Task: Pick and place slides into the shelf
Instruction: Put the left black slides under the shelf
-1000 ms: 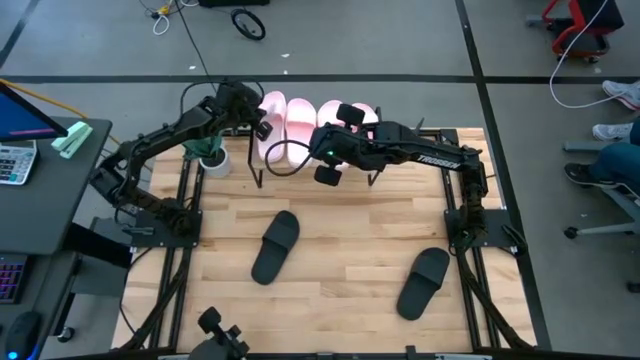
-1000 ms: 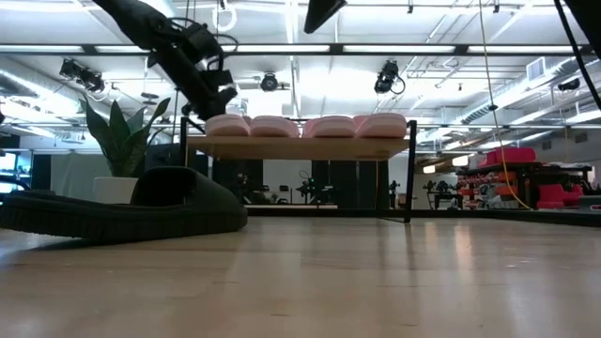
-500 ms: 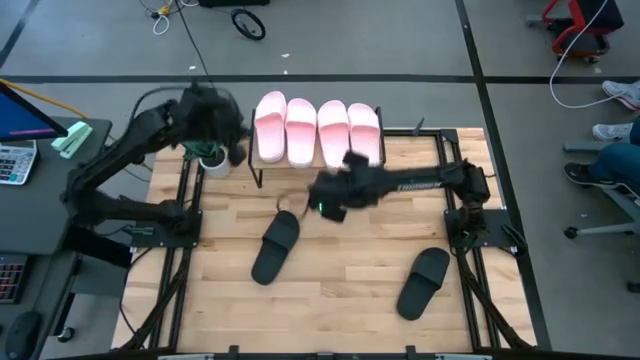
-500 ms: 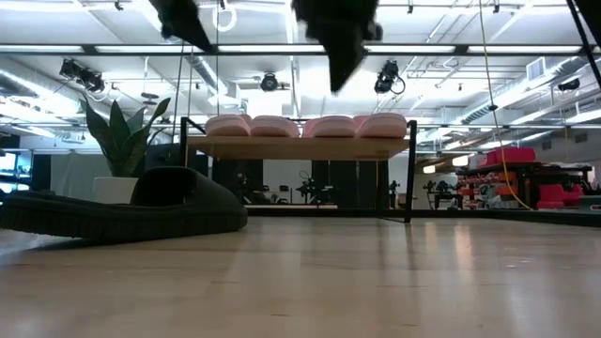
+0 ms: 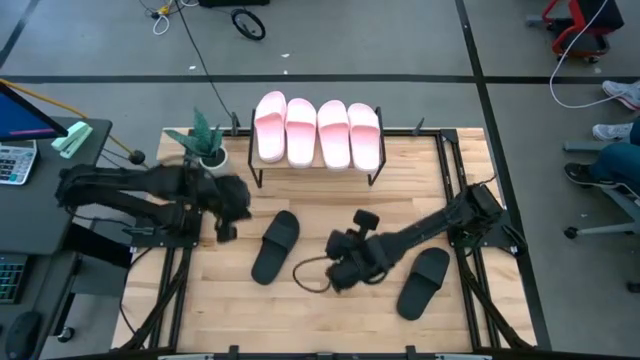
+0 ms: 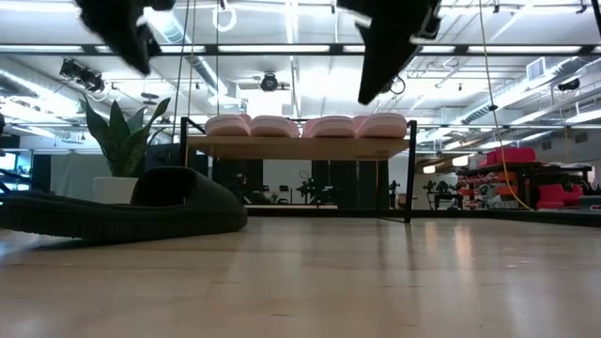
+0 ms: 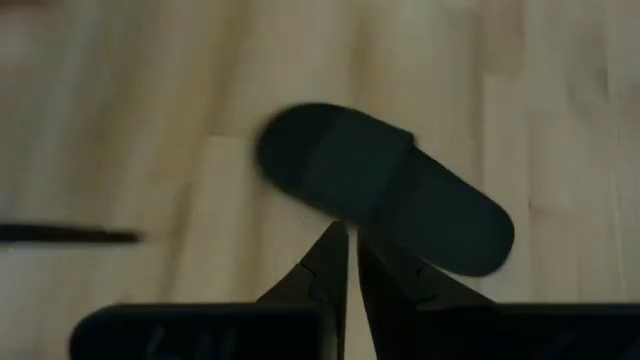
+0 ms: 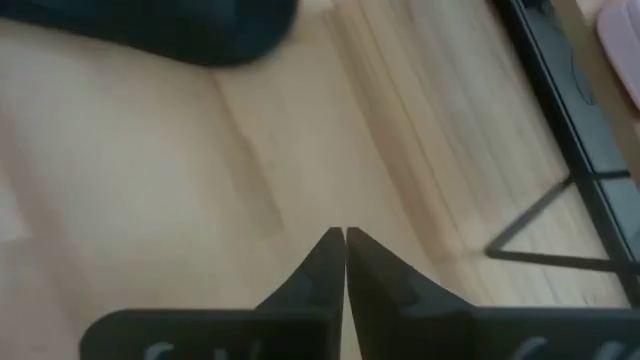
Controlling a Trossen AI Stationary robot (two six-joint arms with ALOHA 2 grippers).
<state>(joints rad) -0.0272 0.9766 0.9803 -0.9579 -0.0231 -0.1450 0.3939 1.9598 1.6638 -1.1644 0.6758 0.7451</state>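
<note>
While both arms are pulling back from the shelf (image 5: 315, 168), now carrying four pink slides (image 5: 318, 132), two black slides (image 5: 276, 246) are lying on the surface (image 5: 330, 205); left gripper (image 5: 226, 212) and right gripper (image 5: 343, 272) jaws nearly closed, empty.

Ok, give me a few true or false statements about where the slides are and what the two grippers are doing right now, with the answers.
1. Four pink slides sit side by side on the shelf. True.
2. Both black slides are already on the shelf. False: one black slide and the other black slide lie on the wooden tabletop.
3. The left gripper is shut and holds nothing. True.
4. The right gripper grips a pink slide. False: it is shut and empty, over bare tabletop.
5. A potted plant stands beside the shelf. True.
</note>
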